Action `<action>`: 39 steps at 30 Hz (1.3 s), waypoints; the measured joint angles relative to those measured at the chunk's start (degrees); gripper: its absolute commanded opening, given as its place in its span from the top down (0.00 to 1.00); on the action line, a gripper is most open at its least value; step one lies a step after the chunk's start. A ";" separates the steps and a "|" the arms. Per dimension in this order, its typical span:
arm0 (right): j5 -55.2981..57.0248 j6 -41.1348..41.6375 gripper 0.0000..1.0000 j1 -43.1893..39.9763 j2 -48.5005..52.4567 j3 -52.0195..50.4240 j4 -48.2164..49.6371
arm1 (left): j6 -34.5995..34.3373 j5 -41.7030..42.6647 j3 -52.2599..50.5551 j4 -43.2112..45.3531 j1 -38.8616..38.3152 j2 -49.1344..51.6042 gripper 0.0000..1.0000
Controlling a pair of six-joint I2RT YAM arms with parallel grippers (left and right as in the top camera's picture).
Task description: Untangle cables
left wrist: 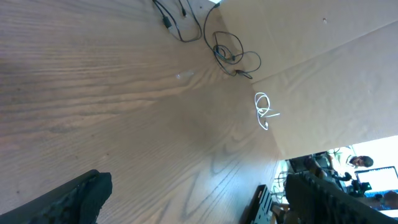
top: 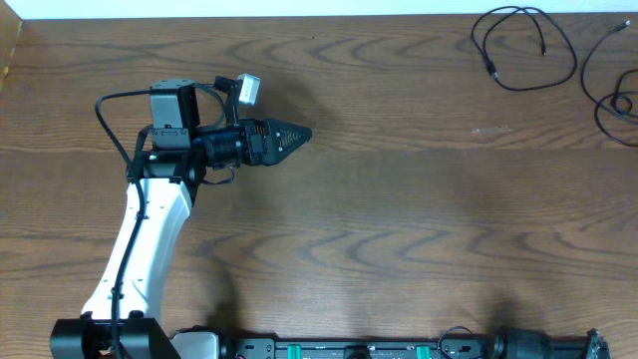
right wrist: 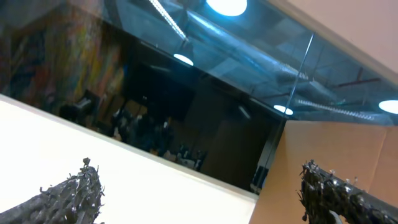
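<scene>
Two black cables lie apart at the table's far right: one loop (top: pixel 518 45) and another at the right edge (top: pixel 613 95). In the left wrist view they show as one black loop (left wrist: pixel 180 25) and a denser black coil (left wrist: pixel 233 56), with a small white cable (left wrist: pixel 264 112) beyond them on a tan surface. My left gripper (top: pixel 299 132) hovers left of centre, pointing right, far from the cables; its fingers (left wrist: pixel 199 193) are wide open and empty. My right gripper (right wrist: pixel 199 186) is open and empty, pointing up at the ceiling, and is partly in the overhead view, at the bottom right edge.
A tan cardboard wall (left wrist: pixel 336 81) stands beyond the table's right end. The arm mounting rail (top: pixel 349 349) runs along the front edge. The left arm's white link (top: pixel 150 234) crosses the left part of the table.
</scene>
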 measured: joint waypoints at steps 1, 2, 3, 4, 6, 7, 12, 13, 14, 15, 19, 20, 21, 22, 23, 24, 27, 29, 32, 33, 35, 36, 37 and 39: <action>0.00 0.00 0.01 0.00 0.00 0.22 -0.07 | 0.00 0.00 0.00 0.00 0.00 0.00 0.04; -0.02 0.00 0.01 0.00 0.00 0.39 -0.15 | 0.00 0.00 0.00 0.00 0.00 0.00 0.04; -0.09 0.02 0.01 0.02 0.00 0.44 -0.28 | 0.00 0.00 0.00 0.00 0.00 0.00 0.04; -0.44 0.20 0.01 0.04 0.00 0.48 -0.42 | 0.00 0.00 0.00 0.00 0.00 0.00 0.04; -1.55 0.57 0.01 0.44 0.00 0.48 -0.96 | 0.00 0.00 0.00 0.00 0.00 0.00 0.04; -2.60 0.72 0.01 0.83 0.00 0.48 -1.25 | 0.00 0.00 0.00 0.00 0.00 0.00 0.04; -5.09 1.46 0.01 3.76 0.00 0.48 -2.14 | 0.00 0.00 0.00 0.00 0.00 0.00 0.04; -5.42 1.49 0.01 4.59 0.00 0.48 -2.32 | 0.00 0.00 0.00 0.00 0.00 0.00 0.04; -5.53 1.51 0.01 5.44 0.00 0.48 -2.32 | 0.00 0.00 0.00 0.00 0.00 0.00 0.04; -5.68 1.51 0.01 6.10 0.00 0.48 -2.29 | 0.00 0.00 0.00 0.00 0.00 0.00 0.04; -6.08 1.38 0.01 9.25 0.00 0.48 -2.29 | 0.00 0.00 0.00 0.00 0.00 0.00 0.04; -6.10 1.16 0.01 9.88 0.00 0.48 -2.27 | 0.00 0.00 0.00 0.00 0.00 0.00 0.04; -6.19 0.87 0.01 10.51 0.00 0.48 -2.21 | 0.00 0.00 0.00 0.00 0.00 0.00 0.04; -6.25 0.57 0.01 10.93 0.00 0.48 -2.12 | 0.00 0.00 0.00 0.00 0.00 0.00 0.04; -6.27 0.33 0.01 11.34 0.00 0.48 -2.03 | 0.00 0.00 0.00 0.00 0.00 0.00 0.04; -6.27 -0.02 0.01 11.67 0.00 0.48 -1.99 | 0.00 0.00 0.00 0.00 0.00 0.00 0.04; -6.29 -1.62 0.01 12.02 0.00 0.48 -1.92 | 0.00 0.00 0.00 0.00 0.00 0.00 0.04; -6.34 -3.32 0.01 12.02 0.00 0.48 -1.92 | 0.00 0.00 0.00 0.00 0.00 0.00 0.04; -6.29 -4.94 0.01 12.02 0.00 0.48 -1.92 | 0.00 0.00 0.00 0.00 0.00 0.00 0.04; -6.29 -5.22 0.01 12.02 0.00 0.48 -1.90 | 0.00 0.00 0.00 0.00 0.00 0.00 0.04; -6.29 -5.79 0.01 12.02 0.00 0.48 -1.90 | 0.00 0.00 0.00 0.00 0.00 0.00 0.04; -6.29 -5.99 0.01 12.02 0.00 0.48 -1.90 | 0.00 0.00 0.00 0.00 0.00 0.00 0.04; -6.27 -6.14 0.01 12.02 0.00 0.48 -1.90 | 0.00 0.00 0.00 0.00 0.00 0.00 0.04; -6.27 -6.19 0.01 12.02 0.00 0.48 -1.77 | 0.00 0.00 0.00 0.00 0.00 0.00 0.04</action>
